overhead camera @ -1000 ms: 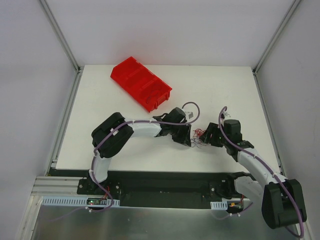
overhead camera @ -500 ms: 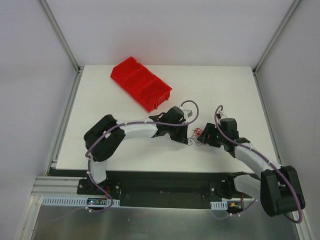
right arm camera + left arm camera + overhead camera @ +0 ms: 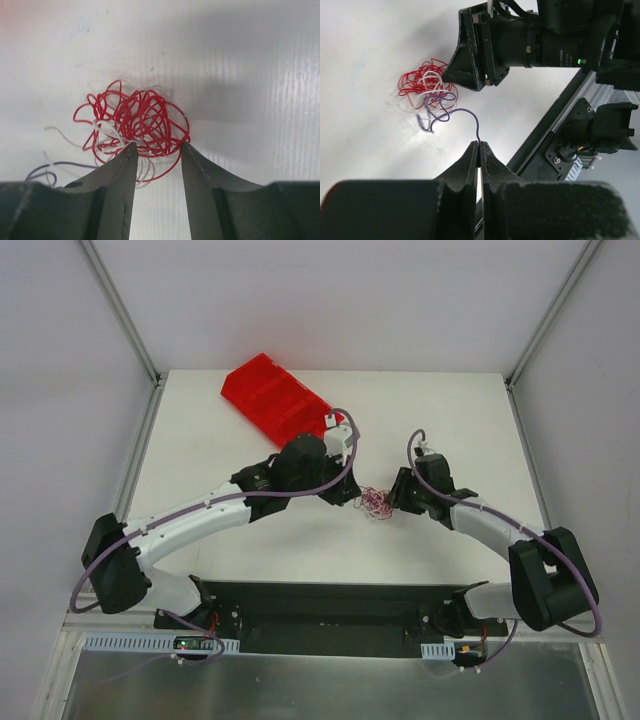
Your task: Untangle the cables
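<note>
Left wrist view, left jaws clamped on purple strand (image 3: 477,126), right jaws apart astride edge of cables (image 3: 427,90).

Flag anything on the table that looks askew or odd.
The red bin sits skewed to the table edges, far left. The cable tangle lies knotted mid-table, with one purple strand drawn out and pinched in the left end effector.
</note>
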Action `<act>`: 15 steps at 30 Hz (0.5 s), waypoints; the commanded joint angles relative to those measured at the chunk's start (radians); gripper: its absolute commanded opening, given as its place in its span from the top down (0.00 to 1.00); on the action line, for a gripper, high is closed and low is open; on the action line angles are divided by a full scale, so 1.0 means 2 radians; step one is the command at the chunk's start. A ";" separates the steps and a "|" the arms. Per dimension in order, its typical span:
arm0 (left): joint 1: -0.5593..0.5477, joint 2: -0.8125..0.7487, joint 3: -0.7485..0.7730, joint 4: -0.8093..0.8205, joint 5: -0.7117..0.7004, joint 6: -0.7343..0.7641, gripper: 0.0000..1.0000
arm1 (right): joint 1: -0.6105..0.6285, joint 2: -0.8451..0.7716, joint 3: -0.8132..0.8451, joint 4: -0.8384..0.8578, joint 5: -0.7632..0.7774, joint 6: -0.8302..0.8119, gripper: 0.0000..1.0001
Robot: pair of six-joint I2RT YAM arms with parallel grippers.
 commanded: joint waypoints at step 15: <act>-0.003 -0.147 0.158 -0.235 -0.259 0.138 1.00 | -0.005 0.057 0.029 0.000 0.093 -0.019 0.57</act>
